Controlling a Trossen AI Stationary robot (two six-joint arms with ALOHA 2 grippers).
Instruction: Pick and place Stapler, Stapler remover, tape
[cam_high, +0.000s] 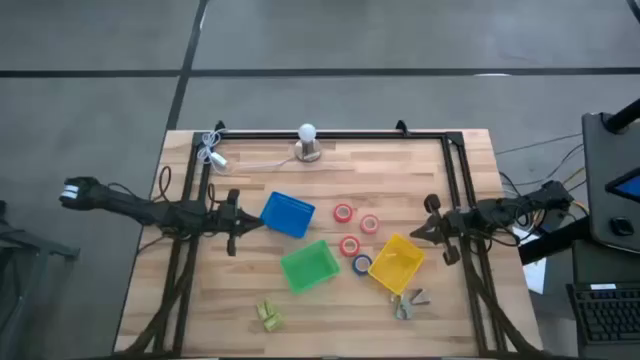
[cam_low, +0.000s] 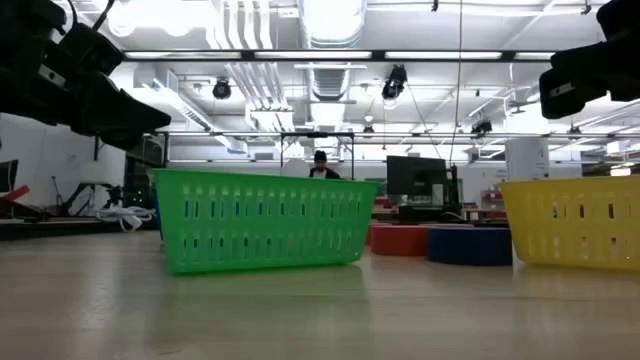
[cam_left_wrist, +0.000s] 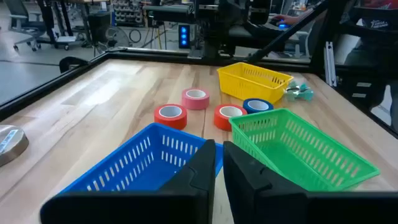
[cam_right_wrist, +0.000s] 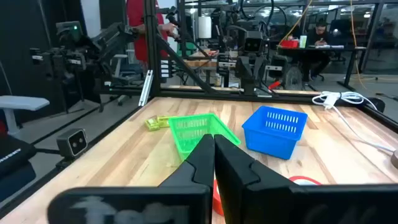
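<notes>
Three red tape rolls (cam_high: 344, 213) (cam_high: 369, 224) (cam_high: 349, 246) and one blue roll (cam_high: 361, 264) lie flat on the wooden table between a blue bin (cam_high: 288, 214), a green bin (cam_high: 309, 266) and a yellow bin (cam_high: 398, 262). A yellow-green stapler (cam_high: 268, 315) lies near the front edge. A grey-teal stapler remover (cam_high: 408, 303) lies just in front of the yellow bin. My left gripper (cam_high: 240, 222) hovers shut and empty, left of the blue bin (cam_left_wrist: 149, 158). My right gripper (cam_high: 420, 232) hovers shut and empty, right of the yellow bin.
A white bulb on a round metal base (cam_high: 307, 145) stands at the far edge, with a white cable and plug (cam_high: 212, 150) at the far left. Black frame rails (cam_high: 455, 190) run along the table's sides. Bare wood (cam_high: 250, 170) lies between the bins and the far edge.
</notes>
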